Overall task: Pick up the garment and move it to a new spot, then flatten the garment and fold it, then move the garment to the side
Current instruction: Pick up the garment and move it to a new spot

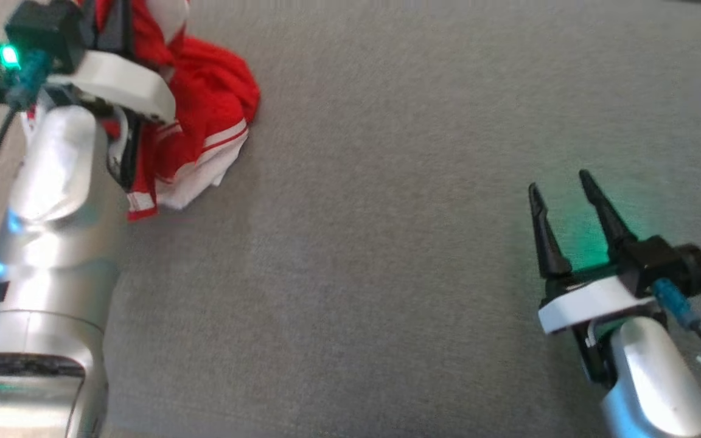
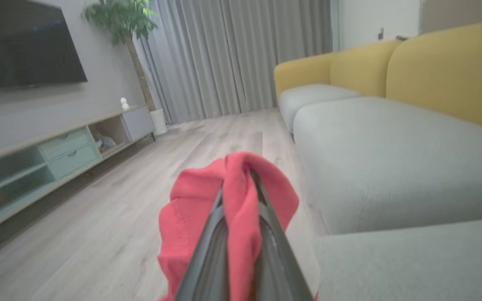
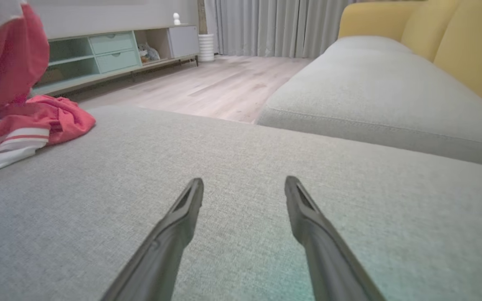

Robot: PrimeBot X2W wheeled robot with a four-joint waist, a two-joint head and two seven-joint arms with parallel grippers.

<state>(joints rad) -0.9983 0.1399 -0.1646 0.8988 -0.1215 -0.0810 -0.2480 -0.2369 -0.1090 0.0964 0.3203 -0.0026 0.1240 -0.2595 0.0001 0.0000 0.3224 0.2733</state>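
A red garment (image 1: 204, 115) with white striped trim hangs crumpled at the upper left of the grey cushion (image 1: 387, 243), its lower part resting on the fabric. My left gripper (image 2: 241, 175) is shut on a fold of the red garment (image 2: 232, 209), which drapes over both fingers. In the head view the left arm (image 1: 58, 182) covers part of the cloth. My right gripper (image 1: 563, 194) stands open at the lower right, low over the bare cushion, well apart from the garment (image 3: 19, 113). Nothing lies between its fingers (image 3: 182, 209).
A yellow-backed sofa (image 2: 433, 71) with grey seats runs along the right. Wooden floor (image 2: 119, 200) lies beyond the cushion's edge, with a low TV cabinet (image 2: 57, 150), a potted plant (image 2: 119, 21) and grey curtains (image 2: 245, 54) behind.
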